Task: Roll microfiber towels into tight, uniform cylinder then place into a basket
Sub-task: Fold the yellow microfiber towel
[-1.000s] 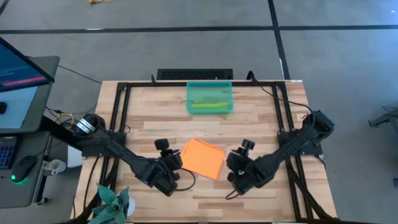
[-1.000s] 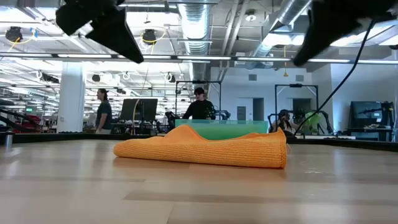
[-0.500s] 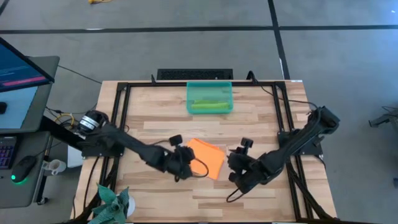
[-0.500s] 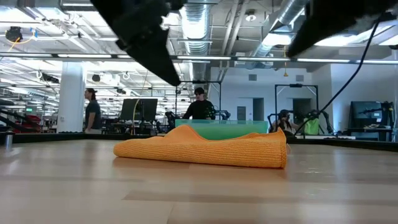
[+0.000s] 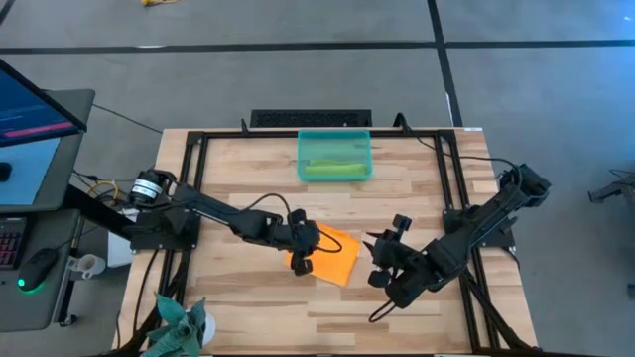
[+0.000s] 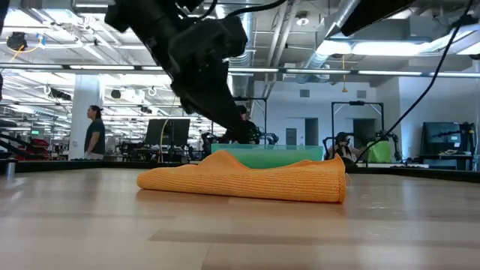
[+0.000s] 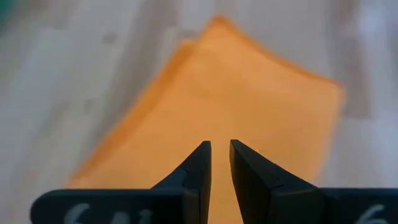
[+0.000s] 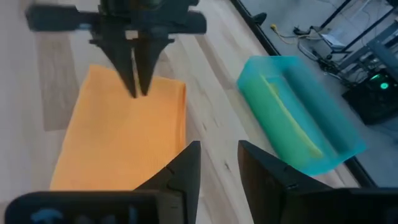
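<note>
The orange towel [image 5: 332, 260] lies folded flat at the table's middle [image 6: 247, 180] [image 7: 249, 99] [image 8: 124, 143]. My left gripper [image 5: 306, 254] [image 7: 221, 146] [image 8: 135, 90] hangs over the towel's left part, pointing slantwise down. Its fingers stand a narrow slit apart with nothing between them, and the low view shows it above the cloth. My right gripper [image 5: 375, 260] [image 8: 219, 146] is open and empty just right of the towel, raised off the table. The teal basket [image 5: 303, 159] [image 8: 336, 146] stands at the far middle, with a rolled lime green towel [image 5: 332, 170] [image 8: 280, 112] lying in it.
A dark green spiky plant [image 5: 179, 327] sits at the near left corner. Black frame rails [image 5: 193, 188] [image 5: 451, 188] run along the table's left and right sides. Bare wood lies between the towel and the basket. People stand in the room behind [image 6: 95, 131].
My left gripper has swung from the towel's near left side toward the table's right, to a place over the towel's left part. It has sunk and turned as it went. My right gripper has risen a little. The orange towel has stayed put.
</note>
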Controlling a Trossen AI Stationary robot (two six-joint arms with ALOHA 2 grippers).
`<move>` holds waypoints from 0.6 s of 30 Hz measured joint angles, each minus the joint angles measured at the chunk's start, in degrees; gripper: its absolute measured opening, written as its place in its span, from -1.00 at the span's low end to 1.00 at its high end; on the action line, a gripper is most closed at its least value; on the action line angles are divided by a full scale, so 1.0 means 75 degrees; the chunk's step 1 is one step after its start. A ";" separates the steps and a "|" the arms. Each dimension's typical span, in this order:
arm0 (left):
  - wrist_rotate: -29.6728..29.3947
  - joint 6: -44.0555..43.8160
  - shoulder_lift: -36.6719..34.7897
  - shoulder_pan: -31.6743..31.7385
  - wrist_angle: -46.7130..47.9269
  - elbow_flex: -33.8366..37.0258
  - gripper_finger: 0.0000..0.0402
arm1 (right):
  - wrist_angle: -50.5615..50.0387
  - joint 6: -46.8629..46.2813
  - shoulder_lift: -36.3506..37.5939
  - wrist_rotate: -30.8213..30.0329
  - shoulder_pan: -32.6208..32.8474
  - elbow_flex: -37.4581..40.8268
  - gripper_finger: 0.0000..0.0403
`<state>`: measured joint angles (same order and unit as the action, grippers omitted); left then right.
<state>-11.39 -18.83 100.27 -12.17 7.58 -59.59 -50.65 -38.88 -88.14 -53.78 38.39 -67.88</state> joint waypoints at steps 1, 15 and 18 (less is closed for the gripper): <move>0.0295 0.0031 0.0000 0.0066 -0.0203 0.0094 -0.75 | 0.0026 0.0051 -0.0048 -0.0014 -0.0003 -0.0003 -0.36; 0.1257 -0.1236 0.0015 0.0300 0.1388 0.0632 -0.75 | 0.0052 0.0246 -0.0285 0.0001 -0.0445 -0.0006 -0.37; 0.0974 -0.1277 0.0015 0.0269 0.1647 0.0632 -0.75 | 0.0076 0.0246 -0.0285 0.0146 -0.0578 -0.0006 -0.36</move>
<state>-4.09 -28.40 100.38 -10.16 19.94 -54.85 -50.08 -37.04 -90.28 -52.68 34.05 -67.92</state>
